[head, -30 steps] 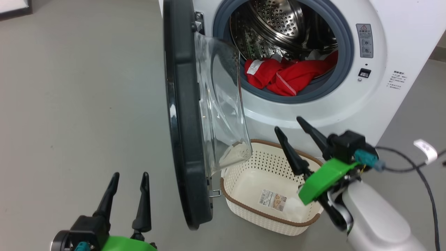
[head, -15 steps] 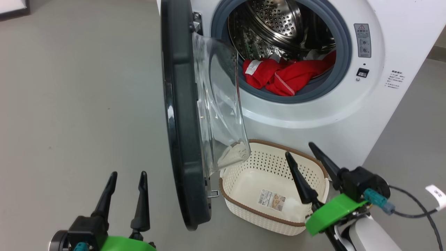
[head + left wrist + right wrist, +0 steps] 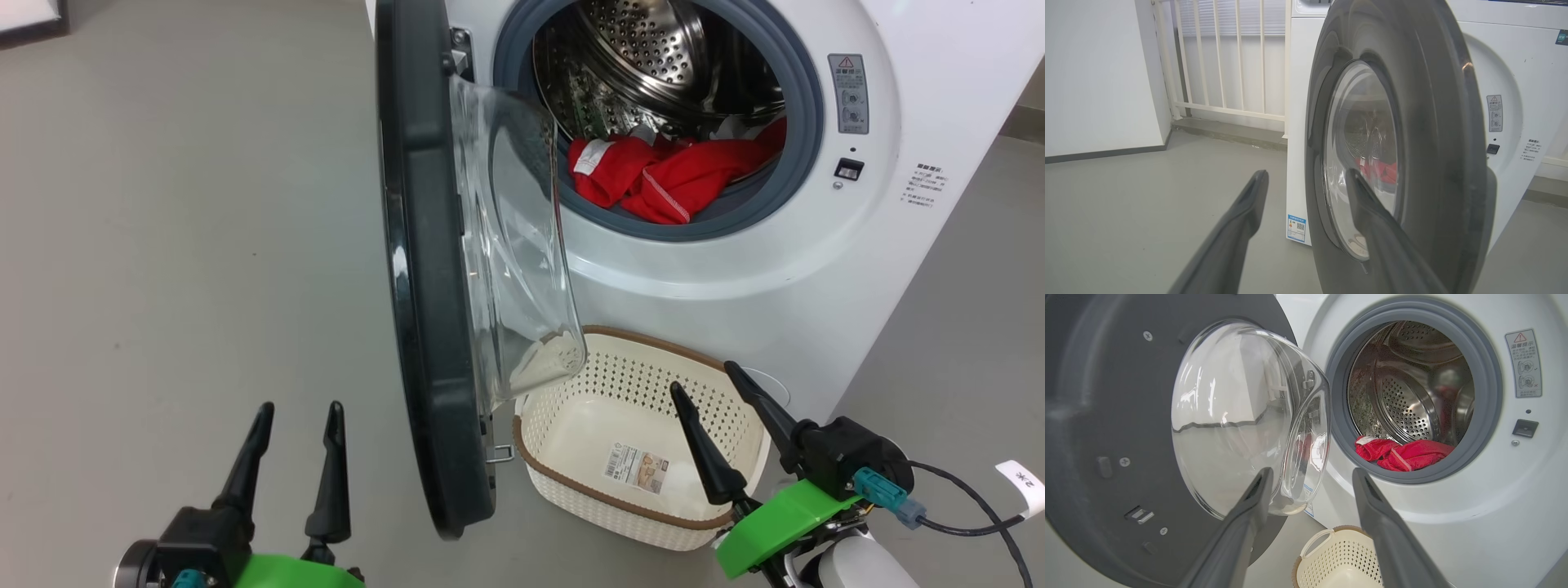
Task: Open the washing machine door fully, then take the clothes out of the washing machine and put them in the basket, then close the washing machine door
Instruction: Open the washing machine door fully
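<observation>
The white washing machine (image 3: 816, 237) stands ahead with its door (image 3: 424, 269) swung out edge-on toward me, black rim and clear glass bowl (image 3: 1241, 416) showing. Red clothes (image 3: 661, 175) with white trim lie at the drum's front lip, seen too as red clothes (image 3: 1404, 453). The cream basket (image 3: 571, 482) sits on the floor below the opening, with only a paper label inside. My right gripper (image 3: 706, 380) hangs open over the basket's right end. My left gripper (image 3: 298, 408) is open, low, left of the door's outer face (image 3: 1412, 143).
Grey floor (image 3: 180, 245) spreads wide to the left of the door. A black cable (image 3: 971, 506) with a white tag trails at the right beside my right wrist. White railing (image 3: 1229, 61) and a wall stand behind the washer's left side.
My right gripper has dropped and drawn back from in front of the washer to low over the basket's right end, still open. The left gripper and the door have stayed put.
</observation>
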